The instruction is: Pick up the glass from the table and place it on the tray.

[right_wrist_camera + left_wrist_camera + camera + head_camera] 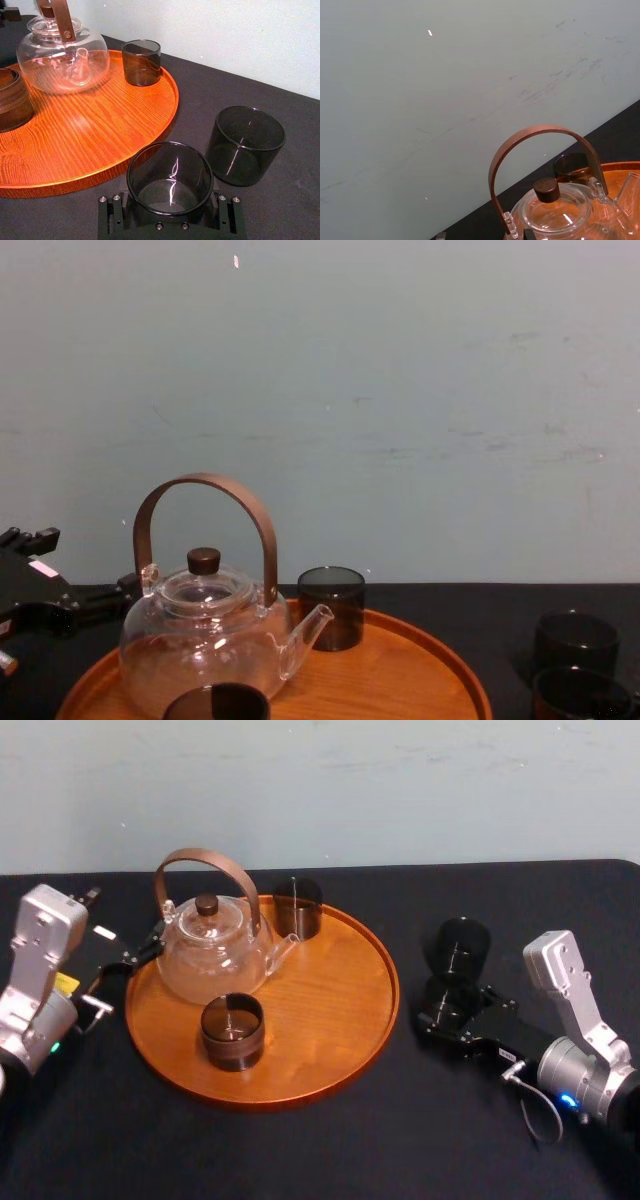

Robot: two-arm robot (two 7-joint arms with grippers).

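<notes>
One smoky cylindrical glass is clasped by the right pincer (beside the round wooden tray); left pincer parked opposite.

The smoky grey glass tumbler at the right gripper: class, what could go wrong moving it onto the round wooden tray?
A second smoky grey glass tumbler stands close beside the target tumbler at the right gripper; lifting might knock it.
The round orange-brown wooden tray's raised rim lies between; a low carry could catch it.
The clear glass teapot, left gripper beside it, limits room.
</notes>
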